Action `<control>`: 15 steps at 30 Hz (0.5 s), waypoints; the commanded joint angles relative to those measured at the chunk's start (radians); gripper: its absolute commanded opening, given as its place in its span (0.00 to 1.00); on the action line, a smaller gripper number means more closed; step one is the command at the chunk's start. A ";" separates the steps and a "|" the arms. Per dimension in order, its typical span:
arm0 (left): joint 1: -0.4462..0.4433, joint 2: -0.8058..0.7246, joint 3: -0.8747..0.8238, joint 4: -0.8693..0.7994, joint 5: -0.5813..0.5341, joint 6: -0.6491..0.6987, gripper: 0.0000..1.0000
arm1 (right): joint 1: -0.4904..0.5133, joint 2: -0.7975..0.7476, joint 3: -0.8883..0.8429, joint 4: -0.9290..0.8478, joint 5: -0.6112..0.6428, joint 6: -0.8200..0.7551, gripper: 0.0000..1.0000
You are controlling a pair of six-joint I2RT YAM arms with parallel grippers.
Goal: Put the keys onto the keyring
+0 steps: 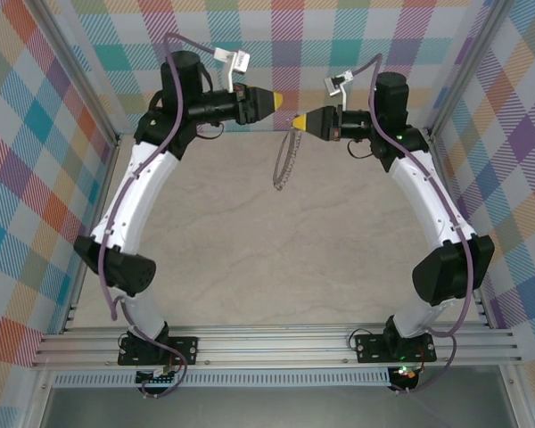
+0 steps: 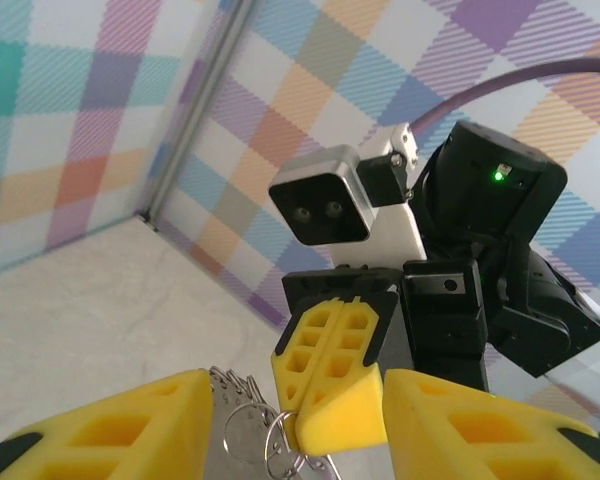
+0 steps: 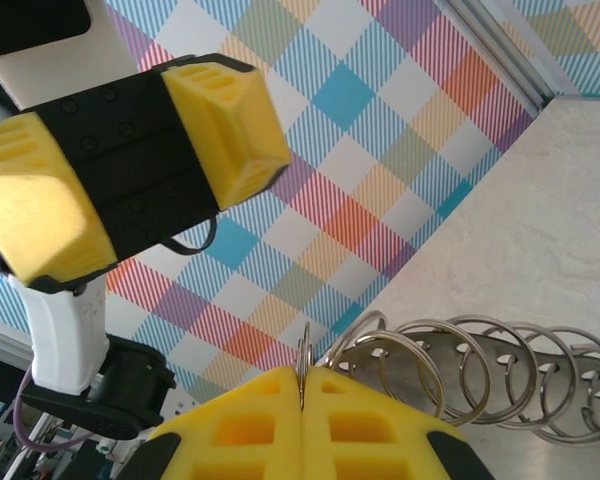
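**Right gripper** (image 1: 300, 119): raised above the far middle of the pale marbled tabletop (image 1: 250, 250), pointing left. Its yellow wedge-shaped fingers (image 3: 360, 430) are pressed flat together. One thin silvery ring is pinched edge-on in the seam between them, so the grip is firmly clamped.

**Keyring** (image 3: 460, 375), a thin dark loop edged with linked silvery metal rings: held at its upper end by the right gripper. In the overhead view it hangs from those fingertips toward the near left, with its lower end over the far middle of the tabletop. Whether that end touches the surface cannot be told. In the right wrist view the rings fan out in an overlapping row to the right of the fingers.

**Left gripper** (image 1: 273, 100): also raised at the far side, pointing right. Its tip sits just beside the right gripper's tip, slightly farther back, and the two do not touch. Its yellow fingers (image 2: 110, 435) stand moderately apart with nothing gripped between them. In the left wrist view the right gripper's closed tip and a few rings are seen through the gap.

**Surroundings**: multicoloured plaid walls (image 1: 36, 134) enclose the tabletop on the left, right and far sides.
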 commanded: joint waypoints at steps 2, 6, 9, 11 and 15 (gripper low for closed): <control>0.013 0.076 0.089 -0.086 0.142 -0.065 0.41 | -0.005 0.015 0.009 0.060 -0.043 0.008 0.00; 0.013 0.106 0.092 -0.060 0.167 -0.103 0.35 | -0.007 0.028 0.009 0.049 -0.051 0.003 0.00; 0.013 0.120 0.090 -0.036 0.186 -0.124 0.32 | -0.009 0.031 0.005 0.043 -0.054 -0.002 0.00; 0.013 0.126 0.089 -0.024 0.196 -0.136 0.32 | -0.010 0.032 0.001 0.045 -0.057 -0.002 0.00; 0.013 0.132 0.089 -0.021 0.209 -0.140 0.32 | -0.014 0.033 -0.004 0.052 -0.062 0.004 0.00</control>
